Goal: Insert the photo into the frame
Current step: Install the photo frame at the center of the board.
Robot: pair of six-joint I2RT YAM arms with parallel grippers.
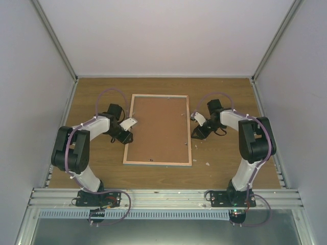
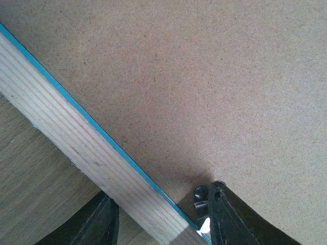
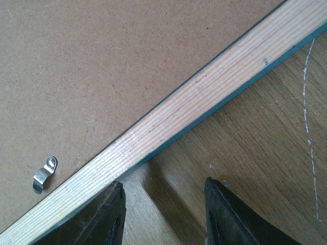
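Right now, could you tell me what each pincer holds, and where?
Left pincer straddles the frame at its left rail; a grip cannot be told. Right pincer is open, holding nothing.

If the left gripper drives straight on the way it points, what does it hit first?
Likely the frame: its wood rail runs between the left gripper's spread fingers, the inner finger over the brown backing board. Depth is unclear.

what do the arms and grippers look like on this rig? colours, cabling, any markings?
The left arm and right arm have black joint housings, white links and lilac cables looping outside. The left gripper and right gripper have black tapered fingers. No markings are legible.
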